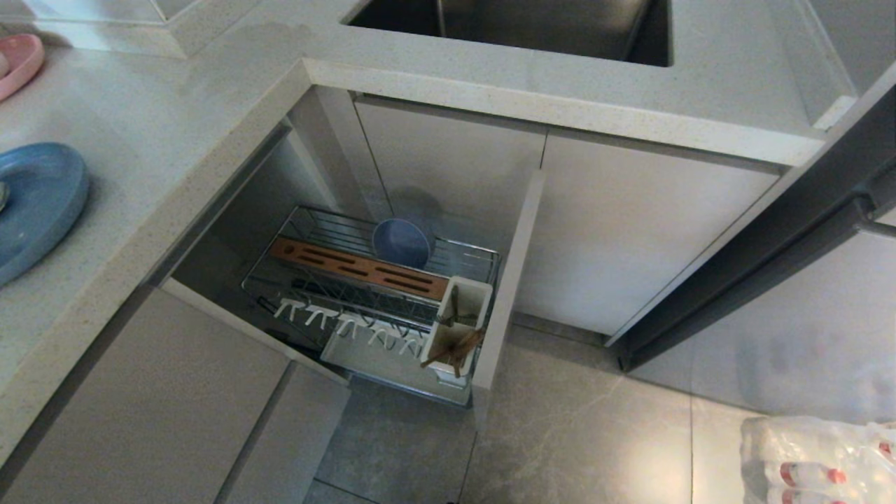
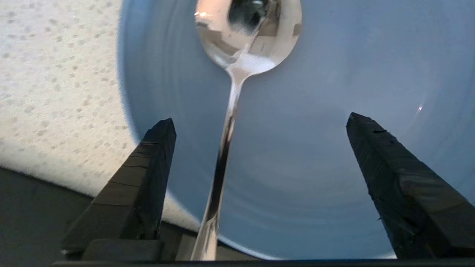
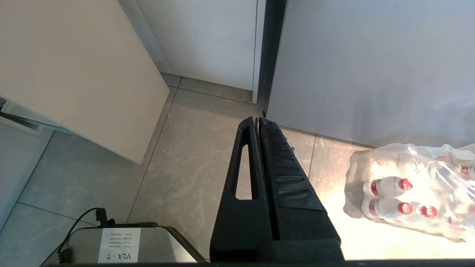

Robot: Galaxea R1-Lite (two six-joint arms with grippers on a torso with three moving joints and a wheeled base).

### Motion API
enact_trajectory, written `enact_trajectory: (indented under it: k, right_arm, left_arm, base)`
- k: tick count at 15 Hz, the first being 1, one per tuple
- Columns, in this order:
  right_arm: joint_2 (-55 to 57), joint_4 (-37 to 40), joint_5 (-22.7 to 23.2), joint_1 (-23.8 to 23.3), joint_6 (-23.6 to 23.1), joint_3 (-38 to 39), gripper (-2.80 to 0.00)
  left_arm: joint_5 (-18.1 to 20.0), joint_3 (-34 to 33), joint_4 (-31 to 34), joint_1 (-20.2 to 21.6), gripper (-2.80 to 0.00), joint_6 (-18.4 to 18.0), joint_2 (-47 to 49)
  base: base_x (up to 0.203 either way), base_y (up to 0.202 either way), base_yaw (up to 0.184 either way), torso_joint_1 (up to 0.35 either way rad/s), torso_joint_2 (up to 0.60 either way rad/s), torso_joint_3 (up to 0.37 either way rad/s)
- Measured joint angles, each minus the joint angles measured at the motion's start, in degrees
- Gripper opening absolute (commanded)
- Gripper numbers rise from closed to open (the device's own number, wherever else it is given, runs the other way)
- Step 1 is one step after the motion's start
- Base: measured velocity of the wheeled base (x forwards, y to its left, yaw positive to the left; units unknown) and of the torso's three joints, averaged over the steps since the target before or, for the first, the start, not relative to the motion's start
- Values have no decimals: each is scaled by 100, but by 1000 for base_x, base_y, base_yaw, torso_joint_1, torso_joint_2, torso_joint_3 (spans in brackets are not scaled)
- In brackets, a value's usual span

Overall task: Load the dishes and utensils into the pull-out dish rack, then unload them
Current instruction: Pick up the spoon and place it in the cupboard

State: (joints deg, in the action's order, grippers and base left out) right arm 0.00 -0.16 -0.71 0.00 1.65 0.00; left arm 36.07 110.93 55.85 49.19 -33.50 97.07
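A shiny metal spoon lies on the light-blue plate, which rests on the speckled counter. My left gripper hangs open over the plate. The spoon's handle runs between its fingers, nearer one of them, and I see no contact. In the head view the plate is at the far left and the left gripper is out of frame. The light-blue bowl stands in the pulled-out dish rack. Wooden chopsticks lean in the rack's white utensil cup. My right gripper is shut and parked above the floor.
A pink plate sits at the counter's far left corner, and the sink is behind. The rack's beige front panel juts out over the floor. A wrapped pack of water bottles lies at the lower right.
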Motion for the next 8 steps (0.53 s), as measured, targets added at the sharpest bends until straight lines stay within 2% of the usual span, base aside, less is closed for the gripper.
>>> enact_trajectory:
  k: [8]
  right_arm:
    - [0, 1, 1, 0, 1, 0, -280]
  left_arm:
    - [-40, -44, 7, -154, 0, 1, 67]
  base:
    - [0, 0, 0, 0, 0, 0]
